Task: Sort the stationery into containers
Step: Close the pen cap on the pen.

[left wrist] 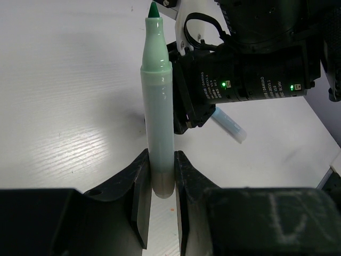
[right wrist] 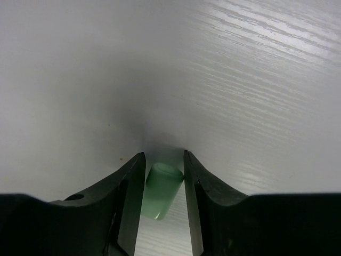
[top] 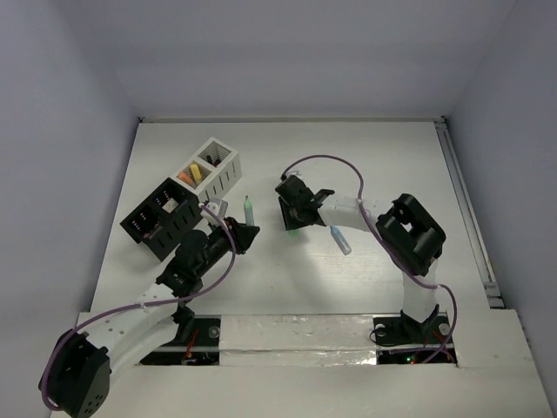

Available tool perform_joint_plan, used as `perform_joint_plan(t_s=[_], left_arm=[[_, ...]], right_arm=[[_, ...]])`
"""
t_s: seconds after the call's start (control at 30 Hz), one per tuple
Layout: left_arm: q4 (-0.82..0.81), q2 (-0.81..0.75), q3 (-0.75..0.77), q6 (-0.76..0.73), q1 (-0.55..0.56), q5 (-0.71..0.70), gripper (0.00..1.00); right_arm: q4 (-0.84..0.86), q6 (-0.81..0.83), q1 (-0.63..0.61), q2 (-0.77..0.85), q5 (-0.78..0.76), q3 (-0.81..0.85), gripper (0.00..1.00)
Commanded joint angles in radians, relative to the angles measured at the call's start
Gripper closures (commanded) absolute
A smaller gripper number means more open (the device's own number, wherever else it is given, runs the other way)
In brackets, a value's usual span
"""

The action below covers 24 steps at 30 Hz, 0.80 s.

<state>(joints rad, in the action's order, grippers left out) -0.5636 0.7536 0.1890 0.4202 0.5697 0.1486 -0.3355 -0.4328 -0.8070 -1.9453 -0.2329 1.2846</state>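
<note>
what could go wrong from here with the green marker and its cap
1. The left jaws pinch the green marker only at its tail end, with the tip bare. It could pivot, slip, or ink the table.
2. The green cap lies slightly slanted between the right jaws, near their tips. A squeeze might pop it out.
3. The pale blue marker lies beside the right arm and could get knocked.

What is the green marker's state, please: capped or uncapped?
Uncapped: the marker shows a bare green tip; a green cap sits between the right jaws.
</note>
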Motion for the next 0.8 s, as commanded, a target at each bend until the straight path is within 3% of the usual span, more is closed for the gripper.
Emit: perform_joint_plan(t_s=[0.0, 0.23, 0.37, 0.47, 0.77], left_arm=[[-0.041, -0.01, 0.001, -0.006, -0.002, -0.001, 1.0], [-0.042, -0.01, 0.001, -0.004, -0.002, 0.002, 1.0], [-0.039, -0.017, 0.0, -0.004, -0.002, 0.002, 1.0], [-0.039, -0.017, 0.0, -0.003, -0.002, 0.005, 1.0], [-0.035, -0.034, 0.0, -0.001, -0.002, 0.005, 1.0]], right_arm=[[-0.074, 0.009, -0.014, -0.034, -0.037, 0.024, 0.6], [-0.094, -0.004, -0.023, -0.026, -0.046, 0.019, 0.59], [-0.105, -0.014, -0.023, -0.011, -0.059, 0.015, 0.48], [-0.1, -0.023, -0.023, 0.006, -0.057, 0.001, 0.46], [-0.083, -0.038, -0.032, -0.004, -0.016, -0.002, 0.63]])
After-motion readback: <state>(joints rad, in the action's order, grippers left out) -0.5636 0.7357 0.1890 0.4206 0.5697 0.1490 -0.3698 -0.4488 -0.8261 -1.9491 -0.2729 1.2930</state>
